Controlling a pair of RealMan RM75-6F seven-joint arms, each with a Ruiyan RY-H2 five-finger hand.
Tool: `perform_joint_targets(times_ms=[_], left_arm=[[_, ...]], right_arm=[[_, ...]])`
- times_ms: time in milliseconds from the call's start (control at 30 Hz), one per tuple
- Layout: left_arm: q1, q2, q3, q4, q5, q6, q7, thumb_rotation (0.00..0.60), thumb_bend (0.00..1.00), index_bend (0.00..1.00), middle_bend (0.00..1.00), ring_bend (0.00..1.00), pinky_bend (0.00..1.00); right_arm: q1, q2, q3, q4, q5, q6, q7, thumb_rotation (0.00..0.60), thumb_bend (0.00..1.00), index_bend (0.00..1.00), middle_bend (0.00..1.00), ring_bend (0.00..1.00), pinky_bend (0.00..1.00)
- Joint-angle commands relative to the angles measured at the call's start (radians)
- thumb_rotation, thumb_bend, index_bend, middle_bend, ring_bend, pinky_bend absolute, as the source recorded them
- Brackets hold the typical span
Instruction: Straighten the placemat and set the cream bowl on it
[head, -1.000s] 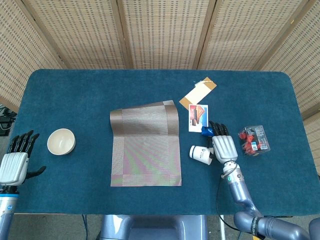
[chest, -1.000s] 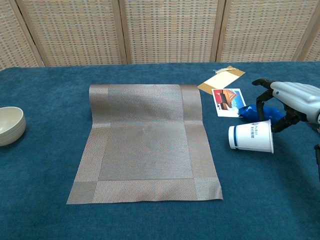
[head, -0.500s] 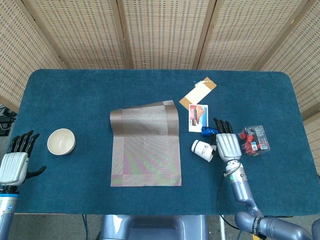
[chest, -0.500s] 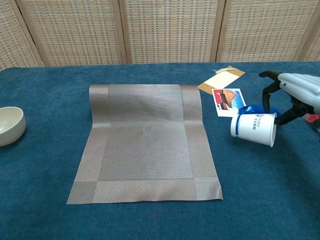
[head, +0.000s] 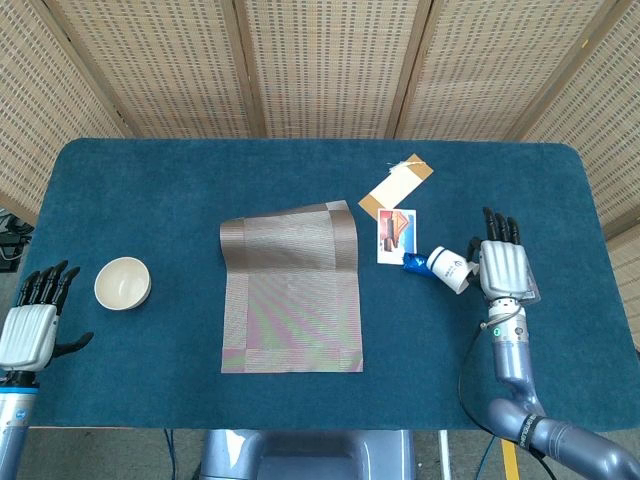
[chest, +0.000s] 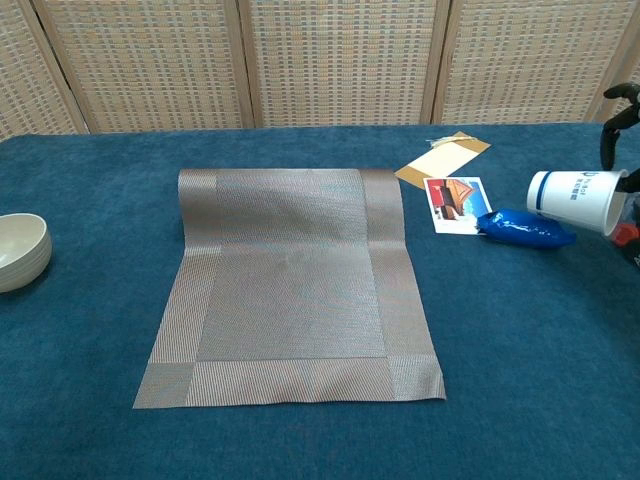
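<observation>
The right hand (head: 502, 270) is holding a white paper cup (head: 449, 269) on its side, lifted off the cloth at the right of the table (head: 150, 190), mouth pointing right. The cup is carrying a blue band and blue print too small to read, and nothing is showing inside it. The placemat (head: 291, 289) is lying well to the left of that hand, mid-table, its far edge curling up. The cream bowl (head: 122, 283) is sitting upright beyond the mat's left side, looking empty, with the left hand (head: 28, 329) hovering near it at the table's edge, fingers apart and holding nothing. A blue packet (chest: 524, 229) is lying beside a picture card (chest: 453, 204) and a tan tag (chest: 442, 158).
</observation>
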Motion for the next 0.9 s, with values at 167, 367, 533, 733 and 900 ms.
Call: perform_joint_targets(times_ms=[167,367,533,733,900], left_arm=[[0.000,0.000,0.003,-0.008,0.003,0.001,0.012,0.600,0.14,0.07,0.00,0.00,0.00],[0.002,0.003,0.003,-0.013,0.003,0.001,0.016,0.600,0.13,0.07,0.00,0.00,0.00],[0.004,0.008,0.003,-0.019,0.007,0.008,0.013,0.600,0.13,0.07,0.00,0.00,0.00],[0.009,0.012,0.004,-0.023,0.018,0.023,0.011,0.600,0.13,0.07,0.00,0.00,0.00],[0.014,0.021,0.004,-0.035,0.025,0.035,-0.003,0.600,0.14,0.07,0.00,0.00,0.00]], right_arm=[[0.023,-0.007,0.038,0.088,0.044,-0.007,-0.005,0.600,0.59,0.63,0.05,0.00,0.00],[0.033,0.010,0.033,0.104,0.099,-0.060,-0.058,0.600,0.32,0.23,0.00,0.00,0.00],[0.012,0.038,0.016,0.047,0.086,-0.043,-0.042,0.600,0.17,0.12,0.00,0.00,0.00],[-0.024,0.061,-0.020,-0.027,0.031,0.006,-0.009,0.600,0.12,0.11,0.00,0.00,0.00],[-0.077,0.089,-0.109,-0.171,-0.131,0.089,0.052,0.600,0.11,0.11,0.00,0.00,0.00]])
